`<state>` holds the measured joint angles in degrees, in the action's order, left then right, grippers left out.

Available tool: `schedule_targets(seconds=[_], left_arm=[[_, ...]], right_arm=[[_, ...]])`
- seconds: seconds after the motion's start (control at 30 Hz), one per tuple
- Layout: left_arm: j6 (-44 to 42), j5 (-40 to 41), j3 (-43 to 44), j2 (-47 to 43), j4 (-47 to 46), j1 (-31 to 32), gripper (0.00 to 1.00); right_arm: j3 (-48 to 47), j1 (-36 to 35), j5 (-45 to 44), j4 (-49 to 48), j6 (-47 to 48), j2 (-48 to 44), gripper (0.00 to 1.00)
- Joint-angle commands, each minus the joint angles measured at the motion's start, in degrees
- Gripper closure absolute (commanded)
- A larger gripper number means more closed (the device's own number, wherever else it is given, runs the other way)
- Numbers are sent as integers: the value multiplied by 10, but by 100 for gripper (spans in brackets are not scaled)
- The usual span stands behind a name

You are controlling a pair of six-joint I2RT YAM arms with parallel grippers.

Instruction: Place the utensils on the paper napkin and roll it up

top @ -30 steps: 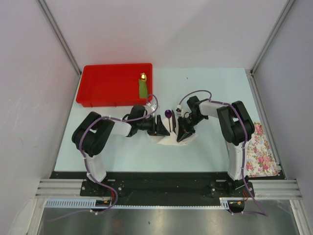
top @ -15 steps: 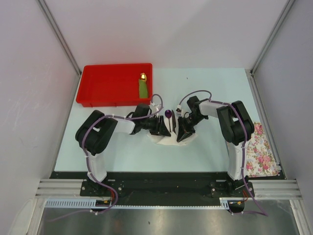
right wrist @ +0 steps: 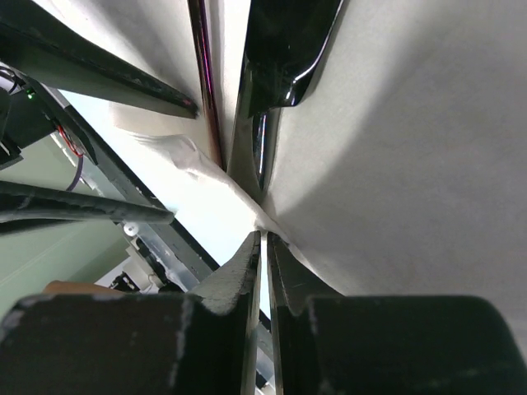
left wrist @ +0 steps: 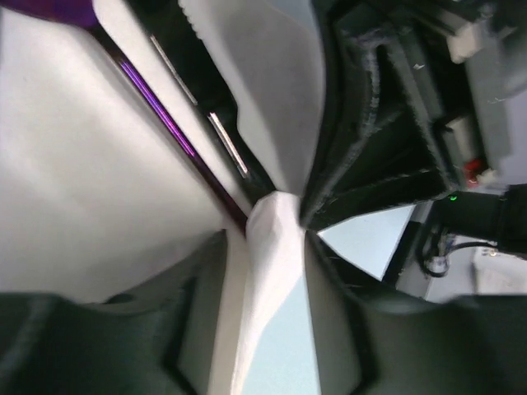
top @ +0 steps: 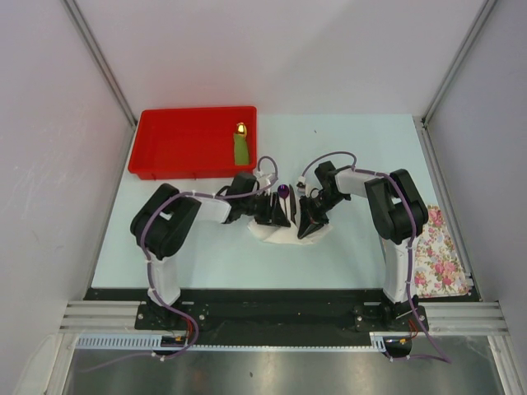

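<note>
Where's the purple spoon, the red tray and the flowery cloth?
purple spoon (top: 283, 191): top external view, on its small purple bowl.
red tray (top: 177, 148): top external view, on a bare part of its floor.
flowery cloth (top: 436, 255): top external view, on the middle of the cloth.

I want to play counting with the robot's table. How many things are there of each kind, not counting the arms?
Utensils: 3, the purple spoon, the black knife and the gold spoon in the tray
Napkins: 1, the paper napkin
Cloths: 1, the flowery cloth
Trays: 1, the red tray
Other: 1, the green piece in the tray
Total: 7
</note>
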<state>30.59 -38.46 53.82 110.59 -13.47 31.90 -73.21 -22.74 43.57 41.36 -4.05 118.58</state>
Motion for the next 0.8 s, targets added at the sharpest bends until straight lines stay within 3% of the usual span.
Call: schedule_targets(seconds=[0.0,0.13,0.23,0.47,0.77], left_arm=[[25,-15,-53,-34,-101,-25,48],[79,-82,-82,-40,-210,-46,53],[114,-110,-94,-39,-275,-39,62],[192,-116,-107,2,-395,-18,72],[186,-84,-65,55,-359,-6,73]], right_arm=[[-4,-4,-64,-36,16,31,88],[-4,-3,-66,-37,16,31,88],[-4,-1,-61,-36,12,34,88],[-5,2,-60,-36,12,34,88],[-6,6,-56,-36,12,34,88]])
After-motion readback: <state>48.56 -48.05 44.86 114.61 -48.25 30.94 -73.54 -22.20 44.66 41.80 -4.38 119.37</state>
